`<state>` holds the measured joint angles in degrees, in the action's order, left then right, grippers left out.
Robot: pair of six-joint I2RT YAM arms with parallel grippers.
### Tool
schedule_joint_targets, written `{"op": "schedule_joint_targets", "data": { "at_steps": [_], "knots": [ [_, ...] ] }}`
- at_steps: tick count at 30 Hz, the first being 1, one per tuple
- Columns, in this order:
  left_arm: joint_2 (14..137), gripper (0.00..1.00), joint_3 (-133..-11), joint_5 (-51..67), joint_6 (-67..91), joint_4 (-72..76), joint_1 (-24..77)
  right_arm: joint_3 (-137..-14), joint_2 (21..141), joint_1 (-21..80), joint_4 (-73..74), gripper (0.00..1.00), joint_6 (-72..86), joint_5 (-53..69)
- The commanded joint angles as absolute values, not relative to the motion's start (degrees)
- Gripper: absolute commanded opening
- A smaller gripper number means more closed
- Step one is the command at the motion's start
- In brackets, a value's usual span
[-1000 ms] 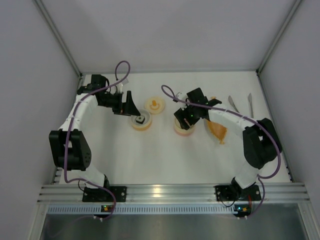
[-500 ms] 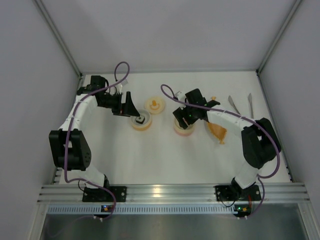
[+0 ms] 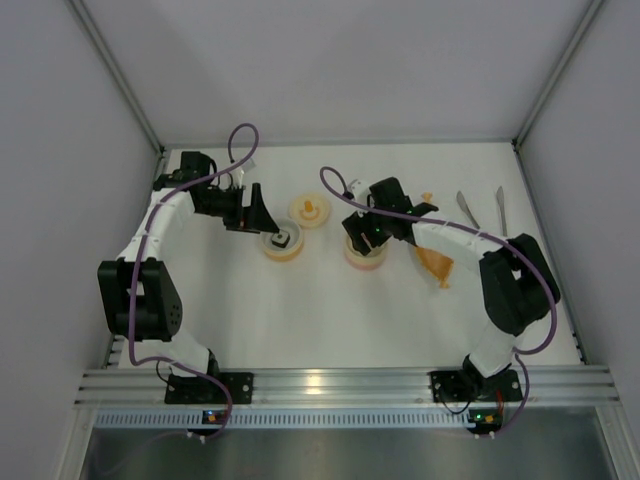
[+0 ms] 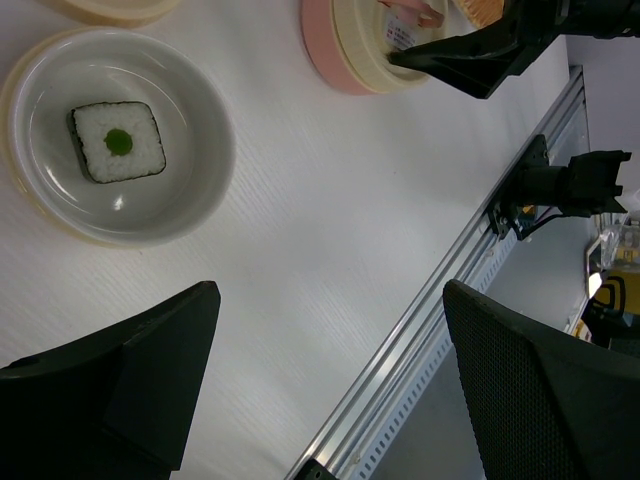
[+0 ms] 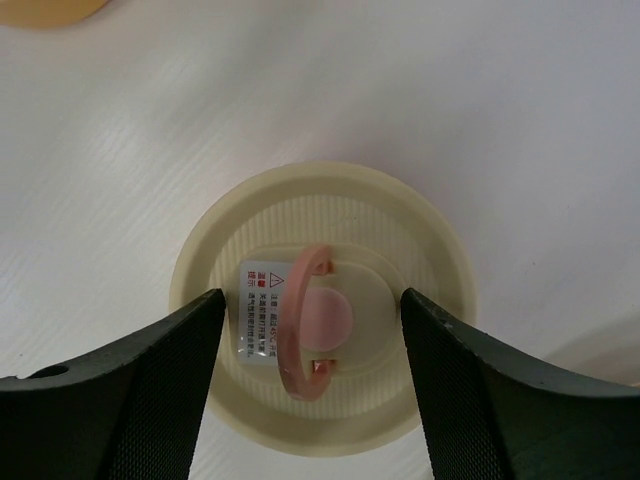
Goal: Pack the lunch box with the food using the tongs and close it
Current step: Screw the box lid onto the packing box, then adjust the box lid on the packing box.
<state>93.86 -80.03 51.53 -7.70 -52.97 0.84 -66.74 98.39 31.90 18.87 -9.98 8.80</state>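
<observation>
Ribbing runs in fine straight lines over the cream plastic lid [image 5: 330, 215], which sits on the lunch box [image 4: 318, 45]. The box itself is a small round tub showing a pink base. The lid carries one pink ring handle [image 5: 283, 320] and one white printed label [image 5: 255, 310] beside it.

The right gripper [image 5: 312, 298] stands directly over this box. Its two black, grainy fingers [image 5: 140, 390] are spread partway, one on each side of the handle. Whether they press on the lid I cannot tell.

Left of the lunch box is one glossy round bowl [image 4: 40, 190], cream outside and pale grey inside. It holds a single square rice piece [image 4: 118, 142] with a dark band and a green dot. The left gripper [image 4: 330, 290] hangs just past that bowl with its jaws spread wide and nothing between them.

Behind the box and to its left lies one yellowish disc [image 3: 310, 210] with an orange knob. Just to the right of the box is one woven-looking orange basket on the white table [image 3: 330, 310].

Further right of the box, towards the back, lie the tongs [image 3: 467, 208]. They show as two thin silver arms, and their join is too small to make out.
</observation>
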Motion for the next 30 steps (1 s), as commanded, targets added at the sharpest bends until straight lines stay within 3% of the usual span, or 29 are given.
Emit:
{"op": "schedule_joint_targets", "data": {
  "at_steps": [1,20,22,25,26,30],
  "knots": [
    [92.1,0.98,-80.0,52.9,-9.3,-51.4,0.4,-64.0,100.5,33.3,28.8,0.71,-8.7,11.6],
    [91.6,0.98,-80.2,53.2,-9.3,-51.6,0.4,-76.4,89.9,33.2,34.3,0.73,-10.2,14.1],
    [91.6,0.98,-80.2,53.3,-9.3,-51.6,0.4,-76.5,89.7,33.2,35.1,0.70,-10.1,17.0],
    [91.7,0.98,-80.2,53.2,-9.2,-51.4,0.4,-76.8,90.6,33.2,36.2,0.57,-9.2,19.9],
    [91.7,0.98,-80.2,53.3,-9.2,-51.3,0.4,-76.7,90.8,33.2,36.3,0.48,-8.9,20.2],
    [91.8,0.98,-80.3,53.5,-9.0,-51.2,0.4,-76.6,91.7,33.2,35.9,0.30,-8.4,23.8]
  ]
}}
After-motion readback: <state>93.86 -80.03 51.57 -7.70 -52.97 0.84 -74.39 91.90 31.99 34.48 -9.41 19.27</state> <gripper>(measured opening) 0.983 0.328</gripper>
